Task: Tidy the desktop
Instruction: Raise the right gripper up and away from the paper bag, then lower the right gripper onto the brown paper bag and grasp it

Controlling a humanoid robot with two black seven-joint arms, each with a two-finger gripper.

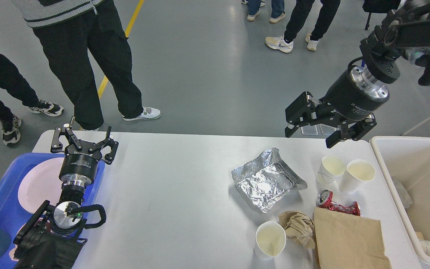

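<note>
Overhead, right end effector [311, 131] angled down above desktop [177, 194], fingers spread, left end effector [84, 139] likewise spread

Lab hall: grey floor [207, 74], onlookers [88, 56]

Grey glossy floor [207, 67], soft overhead reflections. Yellow line [120, 46] painted diagonally, far left. Legs in dark trousers [88, 63] standing far left; more legs and sneakers [279, 43] far centre. White wheeled chair [420, 22] far right. Two clear floor plates [309, 129] past the table edge.
</note>
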